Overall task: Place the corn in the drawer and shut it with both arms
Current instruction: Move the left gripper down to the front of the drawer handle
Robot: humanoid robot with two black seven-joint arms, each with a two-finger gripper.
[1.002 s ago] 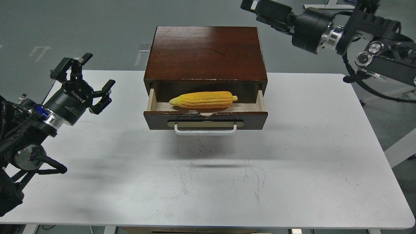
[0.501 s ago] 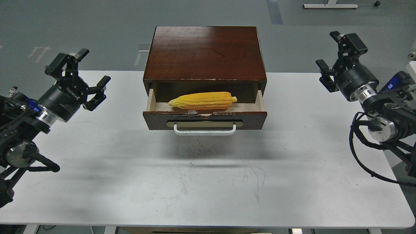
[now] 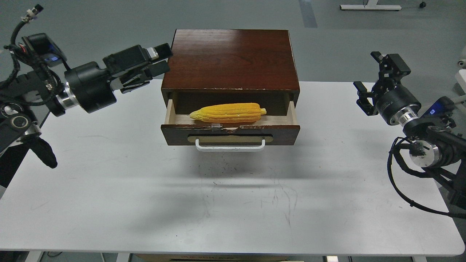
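Observation:
The yellow-orange corn (image 3: 228, 112) lies on its side inside the open drawer (image 3: 230, 135), point to the left. The drawer's dark front with its white bar handle (image 3: 230, 147) sticks out from the dark wooden cabinet (image 3: 230, 60). My left gripper (image 3: 161, 59) is open and empty, held level in the air near the cabinet's upper left side, pointing right. My right gripper (image 3: 369, 74) is open and empty, held above the table's right end, well to the right of the cabinet.
The white table (image 3: 233, 203) carries the cabinet at its back middle. Scuff marks run across the tabletop in front of the drawer. Grey floor lies beyond the table's far edge.
My left arm has swung up and right from the table's left end to the cabinet's left side. My right arm has come down from the upper right to the table's right end.

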